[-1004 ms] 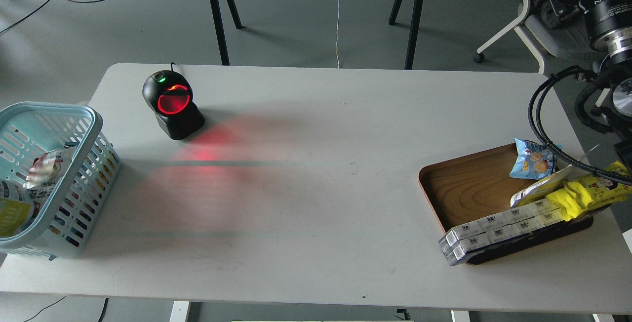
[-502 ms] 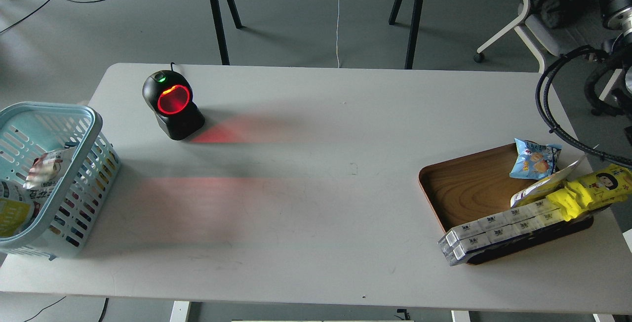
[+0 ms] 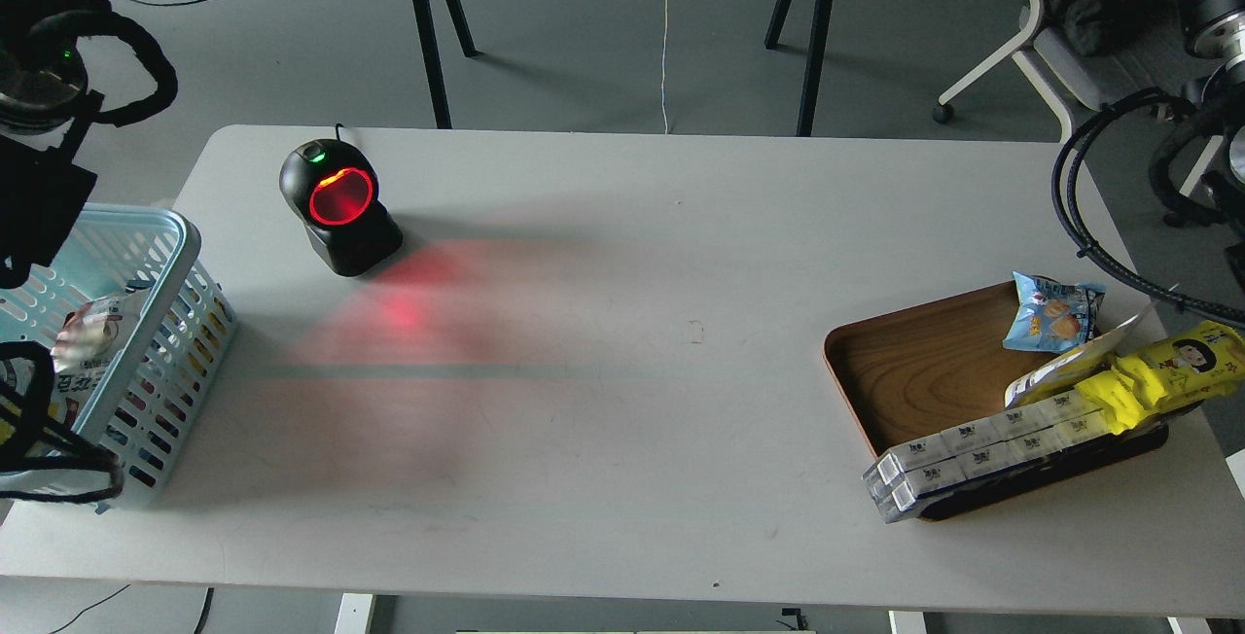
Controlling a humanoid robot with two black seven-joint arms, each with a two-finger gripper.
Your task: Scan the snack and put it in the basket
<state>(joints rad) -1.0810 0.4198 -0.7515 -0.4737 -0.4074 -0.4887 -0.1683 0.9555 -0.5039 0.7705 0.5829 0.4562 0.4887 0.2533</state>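
A yellow-and-white pouch [image 3: 1068, 373], the snack, lies tilted in the brown wooden tray [image 3: 914, 371] at the right, between a small blue packet [image 3: 1055, 313] and a long yellow wrapper [image 3: 1167, 367]. Its picture is not visible. The light blue basket [image 3: 160, 323] stands at the table's left edge with several packets inside. Black parts of my left arm [image 3: 34, 206] hang over the basket at the left edge. Parts and cables of my right arm [image 3: 1206, 158] show at the right edge. Neither gripper's fingers are in view.
A black barcode scanner [image 3: 338, 206] with a glowing red ring stands at the back left and casts red light on the white table [image 3: 622, 420]. A row of white boxes [image 3: 973, 454] leans on the tray's front rim. A chair and table legs stand behind.
My left arm has come into view at the left edge, above and in front of the basket. My right arm has drawn back up.
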